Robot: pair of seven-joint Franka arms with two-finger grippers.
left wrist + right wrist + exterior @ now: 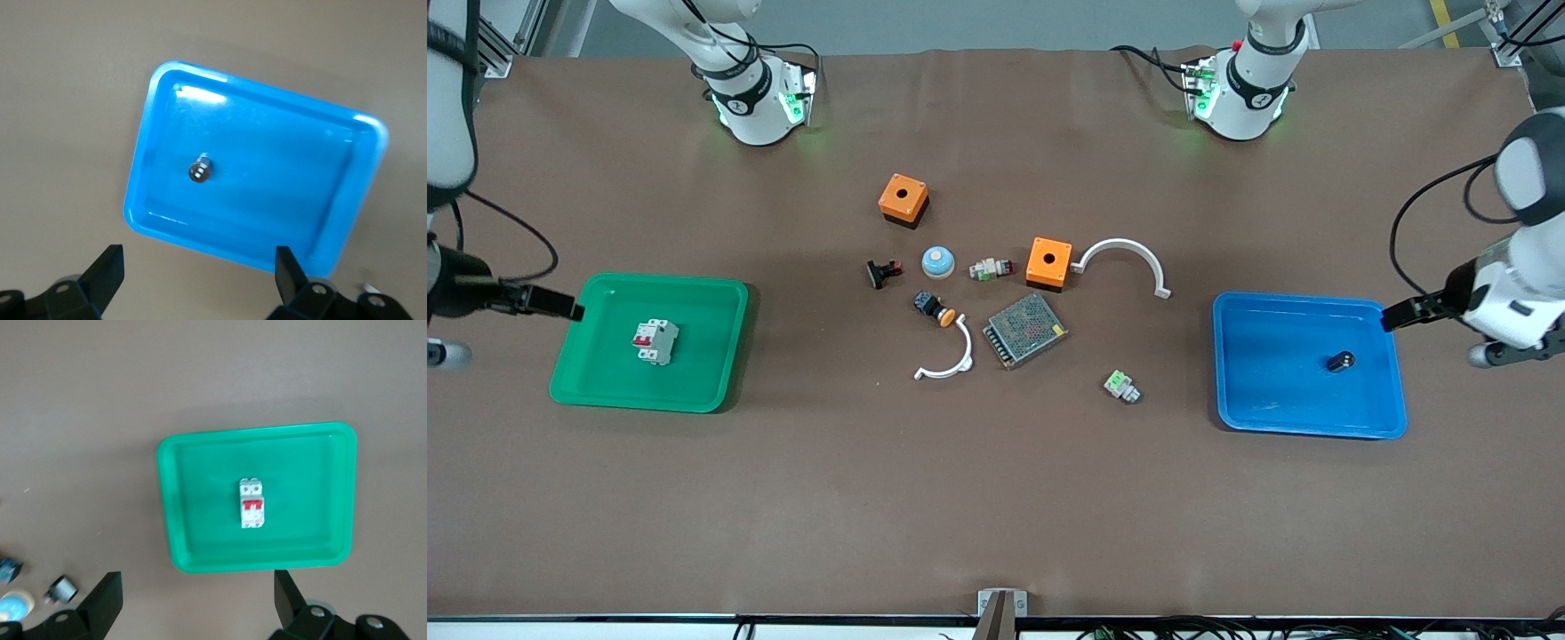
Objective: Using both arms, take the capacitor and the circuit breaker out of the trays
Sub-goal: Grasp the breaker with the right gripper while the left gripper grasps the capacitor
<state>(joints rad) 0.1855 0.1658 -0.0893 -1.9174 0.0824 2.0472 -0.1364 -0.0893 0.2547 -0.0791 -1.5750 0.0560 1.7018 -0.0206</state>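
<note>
The capacitor [1339,361], a tiny black cylinder, lies in the blue tray [1254,413] at the left arm's end of the table. It also shows in the left wrist view [200,169], inside the tray [347,220]. The white breaker [655,341] with red levers lies in the green tray [596,387] at the right arm's end, and shows in the right wrist view [251,504] inside the tray [173,520]. My left gripper [1392,316] [200,257] hangs open and empty over the blue tray's outer edge. My right gripper [569,308] [197,580] hangs open and empty over the green tray's outer edge.
Between the trays lie two orange boxes [903,199] [1048,261], two white arcs [1125,258] [949,359], a metal mesh power supply [1024,330], a blue-and-white dome button [937,261], a black push button with an orange cap [934,308], a black clip [883,272] and a white-and-green connector [1120,386].
</note>
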